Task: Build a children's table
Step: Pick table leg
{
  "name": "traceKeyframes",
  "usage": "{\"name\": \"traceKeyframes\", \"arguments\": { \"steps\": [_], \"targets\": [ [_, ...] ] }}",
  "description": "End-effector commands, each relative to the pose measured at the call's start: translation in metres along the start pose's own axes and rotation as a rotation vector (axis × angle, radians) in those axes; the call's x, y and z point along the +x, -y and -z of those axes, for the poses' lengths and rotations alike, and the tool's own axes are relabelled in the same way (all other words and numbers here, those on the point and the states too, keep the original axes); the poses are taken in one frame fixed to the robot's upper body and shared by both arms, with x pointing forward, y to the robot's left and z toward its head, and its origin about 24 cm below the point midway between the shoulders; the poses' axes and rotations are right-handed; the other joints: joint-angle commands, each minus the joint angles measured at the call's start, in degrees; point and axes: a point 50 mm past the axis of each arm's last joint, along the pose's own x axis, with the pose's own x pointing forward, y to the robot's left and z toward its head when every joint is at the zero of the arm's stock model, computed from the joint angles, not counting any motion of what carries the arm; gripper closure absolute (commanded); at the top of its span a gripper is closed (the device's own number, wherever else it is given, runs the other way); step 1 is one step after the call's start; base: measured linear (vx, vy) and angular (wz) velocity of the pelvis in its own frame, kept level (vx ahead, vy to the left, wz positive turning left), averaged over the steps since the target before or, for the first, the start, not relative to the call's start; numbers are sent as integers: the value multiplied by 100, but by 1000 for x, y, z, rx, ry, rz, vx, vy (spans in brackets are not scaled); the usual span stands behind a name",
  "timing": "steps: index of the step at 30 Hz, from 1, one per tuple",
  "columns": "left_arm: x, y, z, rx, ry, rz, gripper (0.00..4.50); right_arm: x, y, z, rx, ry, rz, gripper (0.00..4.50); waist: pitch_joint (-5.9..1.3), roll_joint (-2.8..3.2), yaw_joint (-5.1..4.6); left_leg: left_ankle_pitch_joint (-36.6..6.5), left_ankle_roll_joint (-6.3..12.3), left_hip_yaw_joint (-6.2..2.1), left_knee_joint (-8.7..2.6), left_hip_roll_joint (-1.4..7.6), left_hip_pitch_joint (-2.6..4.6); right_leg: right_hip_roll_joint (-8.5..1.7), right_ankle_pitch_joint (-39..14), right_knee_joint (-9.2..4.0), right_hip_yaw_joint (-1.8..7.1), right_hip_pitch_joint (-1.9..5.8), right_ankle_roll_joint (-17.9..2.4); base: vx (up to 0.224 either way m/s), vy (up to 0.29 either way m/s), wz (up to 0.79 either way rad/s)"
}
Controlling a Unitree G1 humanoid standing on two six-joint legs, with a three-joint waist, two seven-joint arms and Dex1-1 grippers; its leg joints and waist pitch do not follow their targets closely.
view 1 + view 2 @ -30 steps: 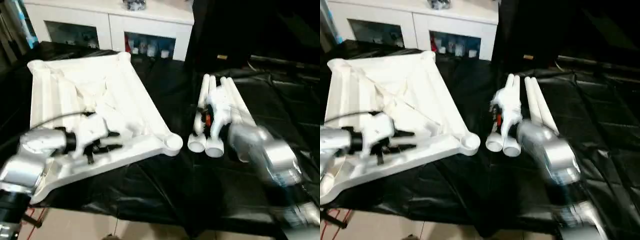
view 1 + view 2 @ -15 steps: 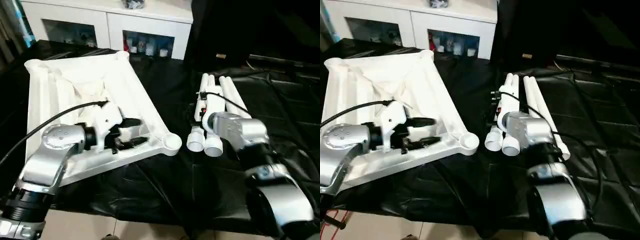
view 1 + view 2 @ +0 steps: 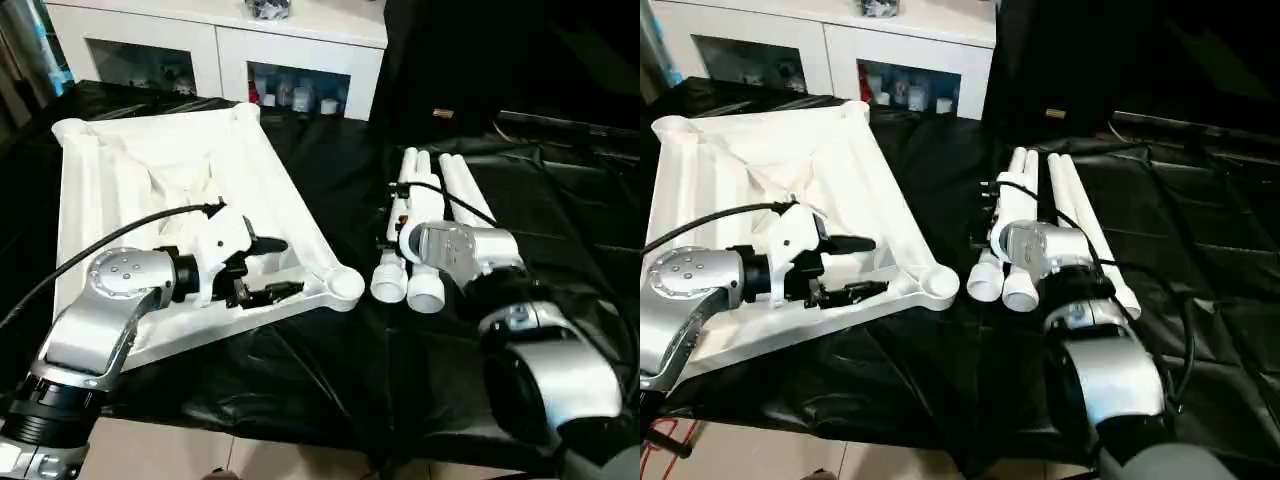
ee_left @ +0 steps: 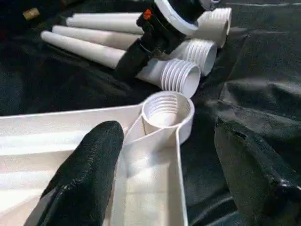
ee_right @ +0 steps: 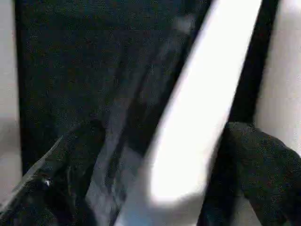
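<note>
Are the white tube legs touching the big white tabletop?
Apart. In the left wrist view black cloth shows between the tabletop's corner socket and the tube legs' ends.

From where I stand, nothing here can be read: no words, labels, brand marks or numbers on anything in sight.
</note>
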Motion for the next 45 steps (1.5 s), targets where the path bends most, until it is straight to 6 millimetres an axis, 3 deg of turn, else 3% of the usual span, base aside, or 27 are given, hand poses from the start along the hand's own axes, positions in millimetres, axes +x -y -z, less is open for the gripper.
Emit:
{"name": "traceKeyframes", "arguments": {
  "steps": [1, 4, 5, 13, 15, 19, 20, 24, 25, 26, 28, 29, 31, 35, 39, 41, 45],
  "targets": [
    [1, 2, -8, 25, -1, 35, 99, 0, 4, 0, 31, -26, 22, 0, -415, 129, 1, -212, -170, 34, -366, 112, 11, -342, 498, -295, 202, 336, -1245, 0, 0, 0],
    [2, 3, -9, 20, -1, 44, 99, 0, 6, 0, 52, -32, 32, 0, -406, 129, 0, -258, -163, 36, -364, 116, 6, -347, 476, -300, 200, 336, -1272, 0, 0, 0],
    [2, 4, -11, 17, 0, 51, 94, 1, 6, -1, 65, -34, 34, 29, -410, 116, -3, -271, -166, 41, -361, 118, 8, -349, 467, -297, 203, 334, -1274, 0, 0, 0],
    [3, 4, -18, 17, 19, 66, 94, 0, 8, -5, 92, -24, 42, 77, -404, 103, 7, -282, -148, 43, -361, 120, 5, -350, 362, -299, 201, 330, -1261, 0, 0, 0],
    [5, 2, -20, 34, 39, 35, 94, -1, 10, -6, 115, -19, 45, 112, -407, 99, 13, -241, -132, 42, -359, 117, -2, -348, 395, -297, 199, 337, -1254, 0, 0, 0],
    [10, -3, -21, 41, 71, -37, 94, -2, 16, -7, 140, -9, 58, 131, -415, 98, 18, -193, -99, 45, -349, 113, -16, -347, 519, -293, 201, 354, -1268, 0, 0, 0],
    [11, -2, -20, 37, 68, -34, 94, -3, 17, -8, 153, -4, 53, 152, -417, 125, 22, -207, -95, 41, -348, 109, -10, -347, 487, -292, 198, 350, -1250, 0, 0, 0],
    [18, -5, -23, 31, 99, -73, 94, -5, 21, -9, 216, 0, 29, 185, -422, 124, 17, -225, -92, 42, -343, 114, -1, -332, 551, -295, 192, 352, -1263, 0, 0, 0],
    [20, -6, -23, 25, 107, -86, 94, -6, 22, -9, 224, 1, 21, 192, -420, 163, 19, -224, -92, 41, -342, 106, -6, -333, 586, -297, 194, 350, -1286, 0, 0, 0],
    [22, -7, -24, 19, 112, -95, 94, -6, 22, -10, 228, 3, 17, 199, -422, 146, 17, -226, -90, 44, -339, 103, -1, -328, 590, -302, 193, 349, -1292, 0, 0, 0],
    [31, -18, -22, -18, 74, -180, 94, -9, 21, -16, 240, 66, -50, 219, -425, 176, 24, -215, -64, 33, -333, 102, -10, -328, 668, -296, 195, 369, -1310, 0, 0, 0],
    [35, -21, -22, -34, 69, -201, 94, -10, 21, -19, 253, 83, -83, 219, -433, 151, 27, -191, -14, 37, -327, 100, -9, -330, 724, -302, 199, 386, -1298, 0, 0, 0],
    [40, -25, -26, -78, 101, -224, 94, -13, 20, -21, 257, 109, -135, 235, -448, 163, 46, -71, 26, 25, -322, 111, -4, -347, 885, -290, 196, 396, -1355, 0, 0, 0],
    [54, -44, -45, -286, 259, -349, 94, -19, 21, -21, 277, 157, -270, 260, -463, 148, 73, 90, 184, 42, -293, 90, -13, -325, 1339, -296, 200, 431, -1621, 0, 0, 0],
    [60, -50, -51, -395, 318, -358, 94, -22, 26, -15, 258, 185, -316, 264, -453, 115, 98, 44, 215, 24, -296, 93, -31, -367, 1024, -318, 195, 453, -1628, 0, 0, 0],
    [63, -51, -52, -434, 323, -347, 94, -26, 28, -14, 258, 188, -350, 265, -449, 91, 96, 175, 283, 22, -295, 80, -38, -346, 1113, -320, 196, 462, -1610, 0, 0, 0],
    [67, -50, -49, -442, 300, -341, 94, -37, 29, -13, 217, 208, -423, 265, -436, 94, 107, 77, 341, 17, -302, 111, -19, -371, 853, -349, 194, 443, -1591, 0, 0, 0]
  ]
}}
